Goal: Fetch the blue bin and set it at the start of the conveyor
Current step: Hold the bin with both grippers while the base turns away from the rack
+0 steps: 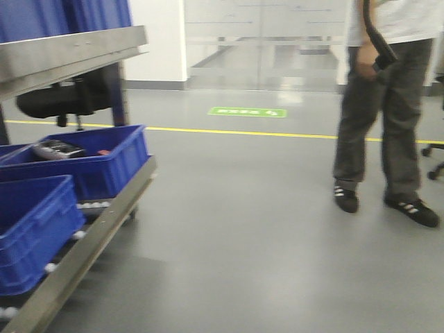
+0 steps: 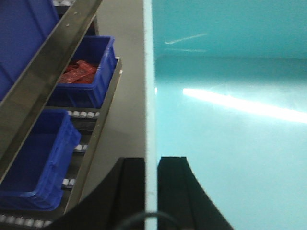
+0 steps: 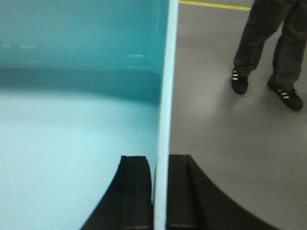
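The blue bin (image 2: 230,143) is held between the two arms, above the grey floor (image 1: 243,243), with one arm on each of two opposite walls. In the left wrist view, the left gripper (image 2: 151,165) pinches the pale rim. One black finger (image 2: 132,182) is outside the wall and the other is inside, both pressed against the thin edge. The right wrist view shows the right gripper (image 3: 160,163) clamped on the opposite rim in the same way, with the bin's smooth turquoise inside (image 3: 72,134) stretching away to one side. To the left of the bin stands a sloping metal rack (image 1: 83,257) with small white rollers. It carries dark blue crates (image 1: 97,163), and one of them holds red packets (image 2: 79,72). The same crate has a grey item in it that is too blurred to name. A further steel shelf (image 1: 69,59) sits above them, with a dark shape beneath it that may be a chair. A person (image 1: 388,104) in dark trousers and black shoes with white stripes stands on the floor to the right, close to a yellow line (image 1: 243,132). A green floor sign (image 1: 248,112) lies beyond that line.
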{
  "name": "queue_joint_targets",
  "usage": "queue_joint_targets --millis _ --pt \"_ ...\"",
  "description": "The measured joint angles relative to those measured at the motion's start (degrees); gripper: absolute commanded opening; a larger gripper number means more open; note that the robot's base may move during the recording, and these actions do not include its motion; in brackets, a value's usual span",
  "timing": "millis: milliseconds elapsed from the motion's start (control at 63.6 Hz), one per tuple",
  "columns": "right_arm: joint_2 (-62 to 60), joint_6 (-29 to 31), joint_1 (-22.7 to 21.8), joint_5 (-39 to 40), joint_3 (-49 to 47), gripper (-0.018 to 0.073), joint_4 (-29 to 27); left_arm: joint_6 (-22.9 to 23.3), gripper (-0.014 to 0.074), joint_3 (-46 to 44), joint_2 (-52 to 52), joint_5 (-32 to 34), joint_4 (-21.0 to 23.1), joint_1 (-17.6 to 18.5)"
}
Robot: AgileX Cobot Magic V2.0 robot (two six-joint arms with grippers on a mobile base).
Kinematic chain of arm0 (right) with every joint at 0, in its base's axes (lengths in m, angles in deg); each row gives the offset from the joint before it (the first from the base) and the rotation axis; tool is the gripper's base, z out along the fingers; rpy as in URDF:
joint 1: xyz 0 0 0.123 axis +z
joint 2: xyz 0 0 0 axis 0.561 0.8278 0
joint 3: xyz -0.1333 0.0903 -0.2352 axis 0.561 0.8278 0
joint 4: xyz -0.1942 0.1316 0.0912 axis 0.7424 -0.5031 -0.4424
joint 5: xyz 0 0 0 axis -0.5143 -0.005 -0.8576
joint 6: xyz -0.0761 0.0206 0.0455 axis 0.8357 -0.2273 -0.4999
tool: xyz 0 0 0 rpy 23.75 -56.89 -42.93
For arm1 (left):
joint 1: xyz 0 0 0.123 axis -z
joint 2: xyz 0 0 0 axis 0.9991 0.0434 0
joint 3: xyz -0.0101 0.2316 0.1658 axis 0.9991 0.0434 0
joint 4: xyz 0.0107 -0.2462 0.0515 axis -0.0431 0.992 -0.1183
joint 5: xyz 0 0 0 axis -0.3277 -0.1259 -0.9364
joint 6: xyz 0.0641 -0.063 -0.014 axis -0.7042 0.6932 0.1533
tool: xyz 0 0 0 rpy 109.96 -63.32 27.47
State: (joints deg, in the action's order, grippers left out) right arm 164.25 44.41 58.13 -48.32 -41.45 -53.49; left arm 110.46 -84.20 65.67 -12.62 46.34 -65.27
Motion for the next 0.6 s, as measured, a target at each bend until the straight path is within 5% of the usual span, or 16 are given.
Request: queue_joint_targets --millis 597 --pt "-0.1 -1.7 0.0 -2.0 0.0 -0.0163 1.3 0.0 -0.0111 0.0 0.0 0.3 0.7 0.0"
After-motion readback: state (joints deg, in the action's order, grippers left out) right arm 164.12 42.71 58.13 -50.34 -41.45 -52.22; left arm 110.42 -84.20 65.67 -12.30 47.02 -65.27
